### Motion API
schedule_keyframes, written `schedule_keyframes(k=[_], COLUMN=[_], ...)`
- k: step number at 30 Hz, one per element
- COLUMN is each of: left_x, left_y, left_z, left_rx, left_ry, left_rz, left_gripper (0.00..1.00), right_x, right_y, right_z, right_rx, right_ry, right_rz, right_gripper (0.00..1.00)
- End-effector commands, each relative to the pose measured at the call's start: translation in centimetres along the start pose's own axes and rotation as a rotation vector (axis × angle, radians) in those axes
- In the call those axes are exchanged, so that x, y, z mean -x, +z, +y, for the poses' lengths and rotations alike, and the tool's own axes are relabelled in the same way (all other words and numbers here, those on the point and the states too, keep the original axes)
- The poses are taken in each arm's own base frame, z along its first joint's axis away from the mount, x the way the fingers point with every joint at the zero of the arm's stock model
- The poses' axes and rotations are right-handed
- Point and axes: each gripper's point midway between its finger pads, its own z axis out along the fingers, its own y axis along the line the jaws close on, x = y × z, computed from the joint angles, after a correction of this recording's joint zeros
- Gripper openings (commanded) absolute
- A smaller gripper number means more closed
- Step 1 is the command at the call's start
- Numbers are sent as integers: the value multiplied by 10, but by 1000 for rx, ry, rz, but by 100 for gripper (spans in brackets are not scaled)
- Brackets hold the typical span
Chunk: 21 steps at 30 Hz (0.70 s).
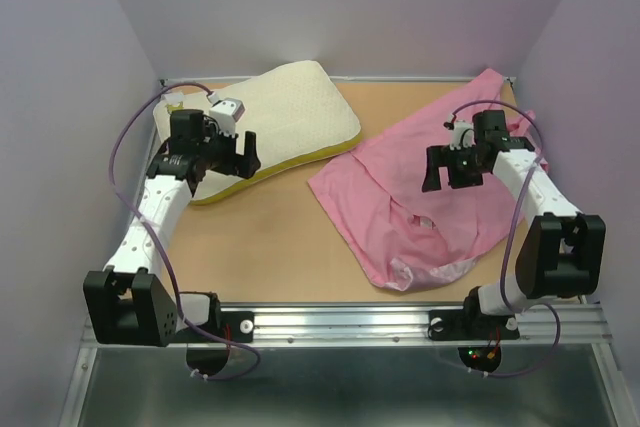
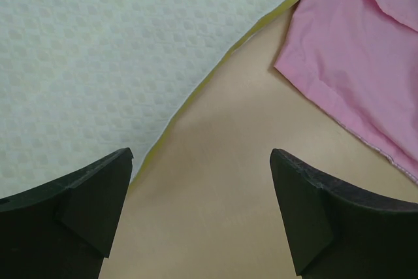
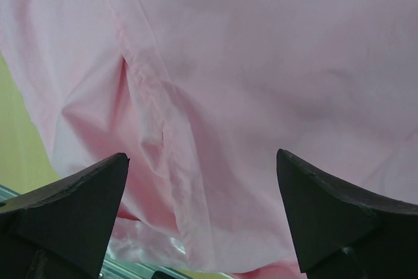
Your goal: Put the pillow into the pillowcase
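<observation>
The pillow (image 1: 290, 107) is cream cloth, dimpled and matt. The pillowcase (image 1: 400, 197) is thin, creased pink cloth, glossy toward the near edge of the table (image 1: 270, 237), perhaps satin. The table looks like smooth, matt wood.

Pillow (image 1: 290, 112): left end masked by left gripper (image 1: 232, 159); pillowcase (image 1: 390, 177): right part behind right arm (image 1: 535, 192), cropped top and right in the right wrist view.
</observation>
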Motion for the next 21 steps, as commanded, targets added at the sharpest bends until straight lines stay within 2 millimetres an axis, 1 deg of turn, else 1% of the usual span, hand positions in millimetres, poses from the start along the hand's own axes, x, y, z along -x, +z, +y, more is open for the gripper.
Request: schedule_keyframes(k=[1,2,3,4,5,6,7,8,9,10,11,12,13,15,16,17,18,19,21], left_x=[35,41,68,64,74,106,102,112,144,137,148,148,158,166,169,168,171,162,158], left_y=[11,15,12,27,31,28,46,52,50,73,90,90,107,121,137,145,150,164,173], left_z=[12,16,19,29,37,43,53,62,67,79,86,87,92,100,102,102,101,97,91], left_rx=[26,29,39,47,67,90,94,109,137,134,113,114,93,84,62,47,29,-26,-82], left_ry=[99,115,152,162,208,263,283,343,381,376,397,408,413,421,429,435,445,449,458], left_rz=[-26,-17,-54,0,3,-49,4,5,-48,2,8,8,1,-26,-44,-46,-61,-54,-60], left_gripper=[99,99,99,99,99,99,99,99,99,99,99,98,97,97,97,97,96,96,98], right_x=[3,3,3,0,5,4,5,6,7,9,9,9,7,5,2,0,-2,-4,-10], right_y=[4,9,10,12,12,16,15,16,17,18,21,20,23,24,25,25,26,25,25], right_z=[-10,-12,-13,-15,-17,-19,-20,-21,-21,-22,-22,-23,-23,-23,-23,-24,-24,-25,-26], right_rx=[-60,-57,-56,-64,-72,-75,-84,-84,-85,-85,-82,-84,-82,-78,-79,-80,-80,-84,-94], right_ry=[-24,-20,-24,-19,-27,-26,-25,-27,-23,-19,-16,-12,-9,-1,4,6,6,7,4], right_rz=[7,29,39,64,61,77,84,86,92,96,103,106,119,127,137,143,148,152,168], right_gripper=[100,100,100,100,100,100,100,100,100,100,100,100,100,100,100,100,100,100,100])
